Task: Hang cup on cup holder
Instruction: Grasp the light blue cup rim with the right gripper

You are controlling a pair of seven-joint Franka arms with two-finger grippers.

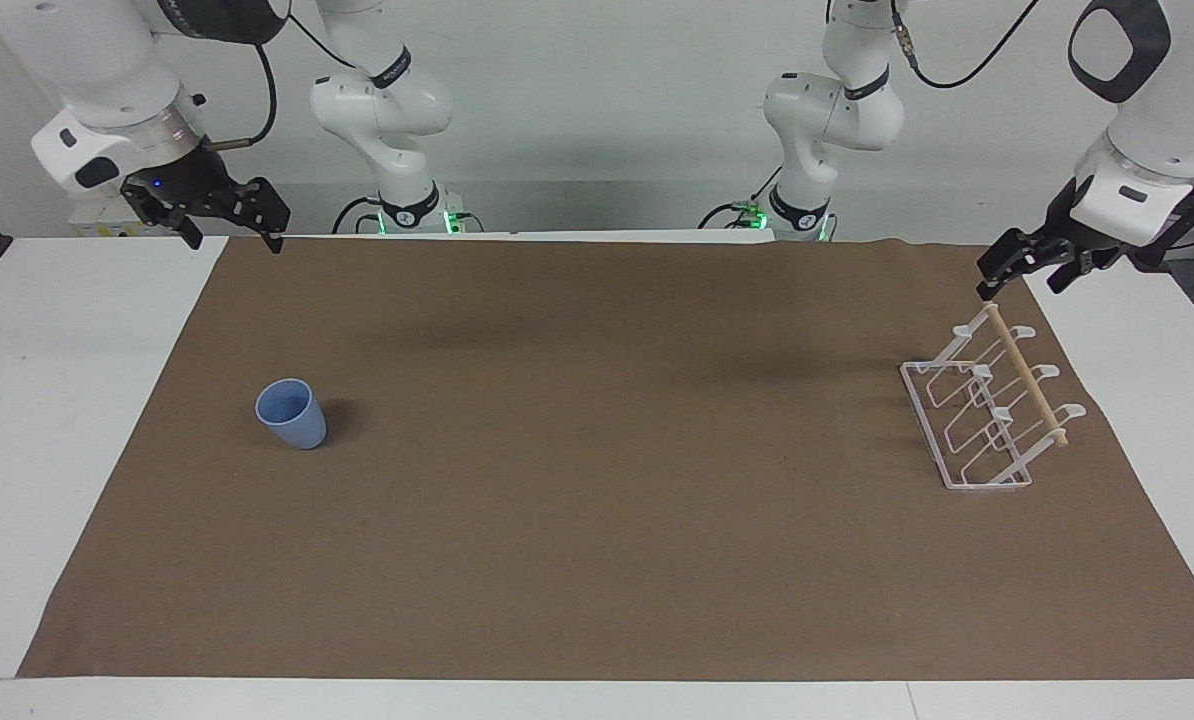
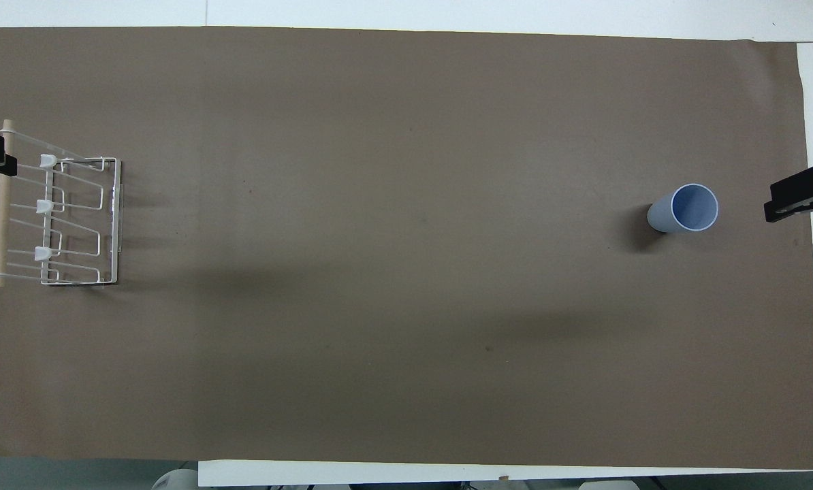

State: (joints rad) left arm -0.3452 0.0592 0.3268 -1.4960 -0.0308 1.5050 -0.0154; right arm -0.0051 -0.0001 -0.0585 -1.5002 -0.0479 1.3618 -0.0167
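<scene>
The cup (image 1: 292, 413) is a small light blue tumbler that stands upright, mouth up, on the brown mat toward the right arm's end; it also shows in the overhead view (image 2: 684, 209). The cup holder (image 1: 992, 412), a white wire rack with a wooden dowel across its top, stands toward the left arm's end and shows in the overhead view too (image 2: 56, 221). My right gripper (image 1: 235, 238) is open and empty, raised over the mat's edge, apart from the cup. My left gripper (image 1: 1020, 280) is open and empty, raised over the rack's dowel end.
The brown mat (image 1: 597, 520) covers most of the white table (image 1: 57, 400). Bare white strips of table lie at both ends. Both arm bases stand at the table's edge nearest the robots.
</scene>
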